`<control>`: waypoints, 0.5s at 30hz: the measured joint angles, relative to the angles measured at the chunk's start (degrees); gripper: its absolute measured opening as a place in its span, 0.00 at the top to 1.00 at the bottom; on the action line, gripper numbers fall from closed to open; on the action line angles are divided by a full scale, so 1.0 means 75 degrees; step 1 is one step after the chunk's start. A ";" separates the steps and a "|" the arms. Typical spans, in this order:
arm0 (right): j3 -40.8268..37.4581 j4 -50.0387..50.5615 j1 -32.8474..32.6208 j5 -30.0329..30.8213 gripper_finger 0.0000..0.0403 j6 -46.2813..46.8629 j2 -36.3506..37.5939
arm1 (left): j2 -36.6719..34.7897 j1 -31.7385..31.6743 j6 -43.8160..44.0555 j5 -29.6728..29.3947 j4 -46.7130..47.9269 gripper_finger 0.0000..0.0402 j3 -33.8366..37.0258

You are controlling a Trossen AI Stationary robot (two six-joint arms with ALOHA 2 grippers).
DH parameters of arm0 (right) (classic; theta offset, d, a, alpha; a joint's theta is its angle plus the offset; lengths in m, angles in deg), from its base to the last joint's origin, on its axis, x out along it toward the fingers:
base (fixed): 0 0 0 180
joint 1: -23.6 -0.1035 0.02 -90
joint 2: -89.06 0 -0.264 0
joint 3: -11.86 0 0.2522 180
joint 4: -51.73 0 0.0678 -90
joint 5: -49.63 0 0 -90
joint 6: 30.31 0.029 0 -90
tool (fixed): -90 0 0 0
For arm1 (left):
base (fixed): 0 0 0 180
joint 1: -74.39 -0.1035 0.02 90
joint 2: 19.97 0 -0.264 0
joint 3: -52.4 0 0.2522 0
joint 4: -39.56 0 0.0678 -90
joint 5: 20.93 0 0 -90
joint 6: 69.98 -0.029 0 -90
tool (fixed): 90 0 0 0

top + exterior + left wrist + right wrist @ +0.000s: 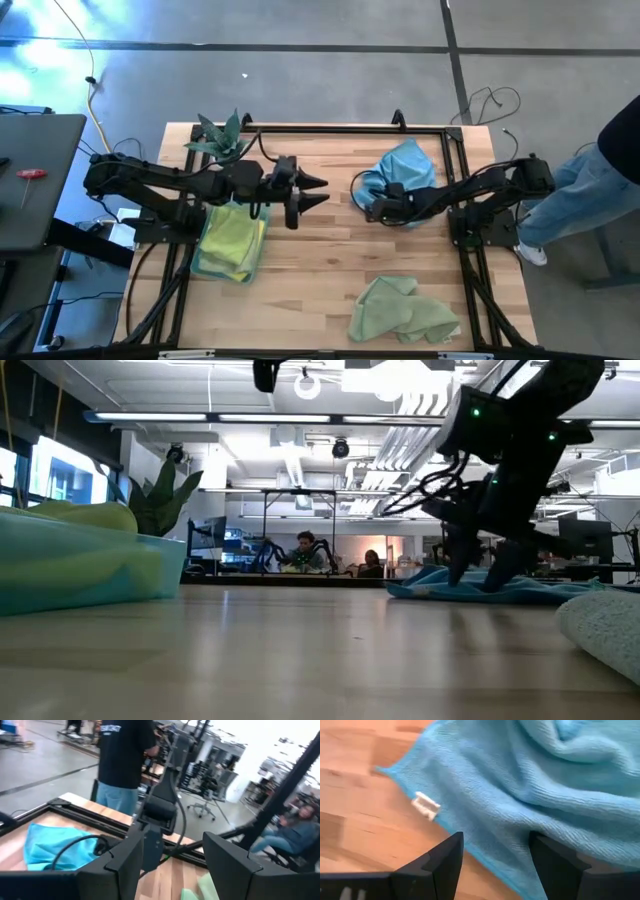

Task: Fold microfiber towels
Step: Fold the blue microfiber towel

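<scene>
A small white tag (425,805), its writing unreadable, is seen only in the right wrist view, sewn to the blue towel (530,785) just ahead of the right pincer (495,857), whose fingers are apart. The left pincer (318,192), also spread, is held empty above the desk (320,270); a folded towel stack (232,242) lies behind it.

A spiky green potted plant (222,136) stands at the far left corner of the wooden table (330,270) — a person in jeans (600,185) stands just off its right edge — while a red-handled tool (31,173) lies on a dark side table (40,200) to the left.
</scene>
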 joint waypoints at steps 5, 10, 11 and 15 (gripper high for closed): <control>-0.0002 -0.0801 -0.0083 0.0001 0.45 -0.0131 -0.0102 | 0.0000 -0.0143 -0.0327 0.0584 0.0005 0.52 0.0000; 0.0297 -0.1177 -0.0300 0.0322 0.45 -0.0817 -0.0105 | 0.0000 -0.0261 -0.0699 0.0713 0.0107 0.52 0.0000; 0.0411 -0.1188 -0.0334 0.0460 0.45 -0.0981 -0.0105 | 0.0000 -0.0288 -0.0748 0.0758 0.0156 0.52 0.0000; 0.0981 -0.0381 -0.0328 0.1104 0.45 -0.1445 -0.0102 | 0.0000 -0.0416 -0.0798 0.1116 0.0479 0.52 0.0000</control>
